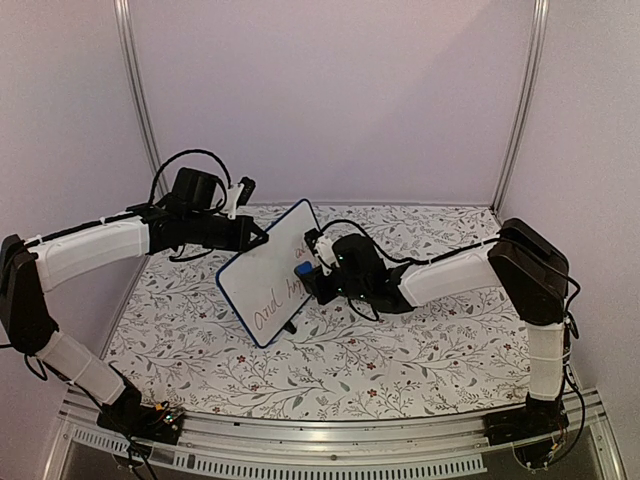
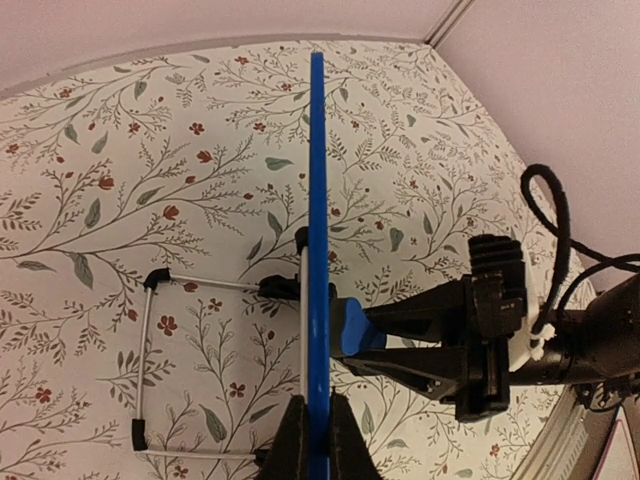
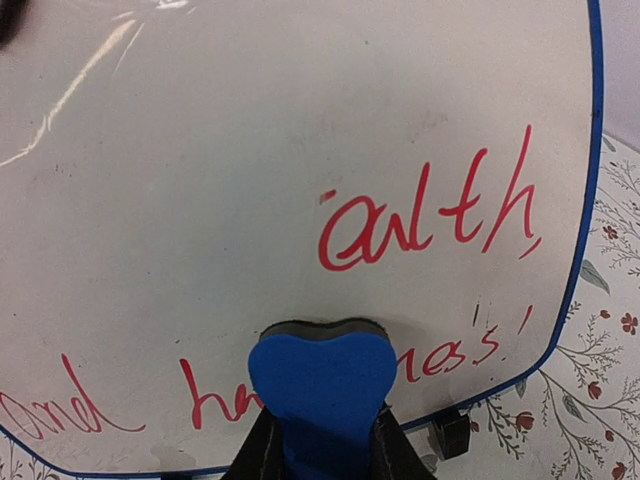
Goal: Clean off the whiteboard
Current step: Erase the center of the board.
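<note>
The whiteboard (image 1: 268,275) stands tilted on its edge on the table, white with a thin blue rim and red handwriting (image 3: 430,215). My left gripper (image 1: 256,236) is shut on its upper edge; in the left wrist view the blue rim (image 2: 317,250) runs between my fingers. My right gripper (image 1: 310,272) is shut on a blue eraser block (image 3: 318,380) and presses its dark felt face against the board's written side, over the lower line of writing. The eraser (image 2: 357,327) also shows in the left wrist view, touching the board.
The table wears a floral cloth (image 1: 420,340). A wire stand with black feet (image 2: 148,370) lies flat on the cloth behind the board. Metal posts (image 1: 135,90) and pale walls close in the back and sides.
</note>
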Tool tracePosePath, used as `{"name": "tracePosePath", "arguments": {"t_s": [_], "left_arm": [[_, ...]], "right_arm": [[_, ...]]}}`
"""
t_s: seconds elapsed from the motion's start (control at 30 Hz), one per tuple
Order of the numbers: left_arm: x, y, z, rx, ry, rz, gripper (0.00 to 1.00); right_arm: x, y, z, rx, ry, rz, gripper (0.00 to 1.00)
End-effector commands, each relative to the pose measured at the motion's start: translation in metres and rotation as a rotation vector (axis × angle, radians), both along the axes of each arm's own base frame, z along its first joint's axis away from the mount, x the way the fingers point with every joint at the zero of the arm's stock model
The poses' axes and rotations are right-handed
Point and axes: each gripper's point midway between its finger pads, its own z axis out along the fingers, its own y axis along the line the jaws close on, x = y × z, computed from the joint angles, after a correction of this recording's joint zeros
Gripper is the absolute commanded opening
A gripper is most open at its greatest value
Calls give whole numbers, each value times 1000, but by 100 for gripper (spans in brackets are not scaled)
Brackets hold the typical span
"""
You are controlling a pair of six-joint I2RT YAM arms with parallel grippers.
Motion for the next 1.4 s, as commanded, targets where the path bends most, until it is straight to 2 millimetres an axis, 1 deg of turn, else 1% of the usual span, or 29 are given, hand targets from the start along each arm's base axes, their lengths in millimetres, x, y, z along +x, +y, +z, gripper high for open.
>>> {"name": "tracePosePath", "arguments": {"t_s": [0.0,0.27,0.47,0.97,1.1,1.2,1.27,1.37], "left_arm": [[-15,-11,-25,20,74,-52,0],[-15,-10,-25,21,74,-50,0],[-15,-11,-25,19,74,-54,0],[-15,-11,-27,20,79,-54,0],[-15,-11,-26,20,78,-54,0],[-15,-11,-26,20,78,-53,0],[-15,-11,-27,21,79,-54,0],[-15,-11,-26,20,77,-53,0]], "right_arm": [[-2,3,-5,0,5,-1,17],[16,8,30,27,-66,-19,17],[31,5,53,49,-104,-38,17],[41,5,83,63,-165,-48,17],[42,4,87,71,-175,-47,17],[41,3,87,76,-174,-43,17],[40,2,82,78,-165,-38,17],[38,0,68,70,-140,-33,17]]}}
